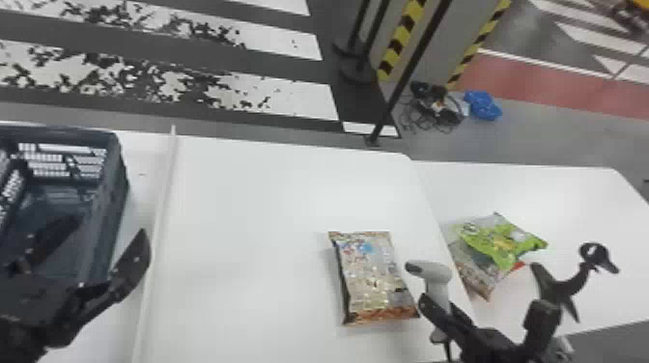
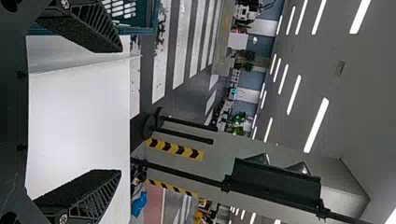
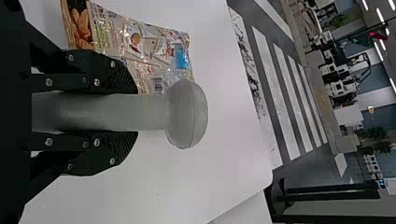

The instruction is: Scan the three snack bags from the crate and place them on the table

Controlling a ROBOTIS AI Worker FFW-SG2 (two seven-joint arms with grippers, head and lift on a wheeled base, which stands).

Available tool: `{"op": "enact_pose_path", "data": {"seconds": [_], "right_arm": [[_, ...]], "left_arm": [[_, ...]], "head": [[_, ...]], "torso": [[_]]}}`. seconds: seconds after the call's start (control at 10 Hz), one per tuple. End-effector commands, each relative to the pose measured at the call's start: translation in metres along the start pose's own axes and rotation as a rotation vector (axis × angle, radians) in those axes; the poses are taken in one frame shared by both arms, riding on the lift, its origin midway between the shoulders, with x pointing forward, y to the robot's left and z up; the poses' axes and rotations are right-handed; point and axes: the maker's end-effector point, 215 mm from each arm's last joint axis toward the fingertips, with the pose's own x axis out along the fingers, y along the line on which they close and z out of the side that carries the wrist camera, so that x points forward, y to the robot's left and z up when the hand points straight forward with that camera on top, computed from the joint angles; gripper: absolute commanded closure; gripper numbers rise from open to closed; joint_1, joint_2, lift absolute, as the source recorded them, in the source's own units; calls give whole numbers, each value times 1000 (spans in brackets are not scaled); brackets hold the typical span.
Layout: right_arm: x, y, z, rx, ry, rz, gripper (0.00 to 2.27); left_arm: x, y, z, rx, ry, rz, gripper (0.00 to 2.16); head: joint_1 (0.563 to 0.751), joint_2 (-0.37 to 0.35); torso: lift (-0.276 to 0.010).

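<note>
In the head view, my left gripper (image 1: 108,236) stands open over the right part of the dark crate (image 1: 120,169); its two fingers are wide apart in the left wrist view, with nothing between them (image 2: 120,111). My right gripper (image 1: 438,305) is shut on the handle of the grey scanner (image 1: 432,271), just right of a beige snack bag (image 1: 374,277) lying flat. The right wrist view has that gripper (image 3: 137,112) around the scanner (image 3: 187,113), the beige bag (image 3: 144,46) beside it. Farther right, a green snack bag (image 1: 504,241) partly covers another bag (image 1: 471,270).
A black stand (image 1: 562,287) rises at the right, near the green bag. The white table (image 1: 251,207) has a raised strip (image 1: 162,212) between crate and bags. A second table (image 1: 555,193) adjoins on the right; a dark pole (image 1: 410,72) stands behind.
</note>
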Motion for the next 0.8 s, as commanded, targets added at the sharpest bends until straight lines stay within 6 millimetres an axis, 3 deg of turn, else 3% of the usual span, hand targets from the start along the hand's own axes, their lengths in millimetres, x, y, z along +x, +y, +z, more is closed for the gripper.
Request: {"op": "enact_pose_path", "data": {"seconds": [0.0, 0.3, 0.7], "right_arm": [[0, 21, -7, 6, 8, 34, 2101], [5, 36, -21, 3, 35, 62, 2098], [20, 27, -32, 9, 48, 49, 2101]], "left_arm": [[-2, 0, 2, 1, -3, 1, 70], [-4, -1, 3, 0, -3, 3, 70], [-9, -2, 2, 1, -5, 2, 70]], "head": [[695, -350], [695, -350], [695, -350]], "torso": [[-36], [-36], [-36]]}}
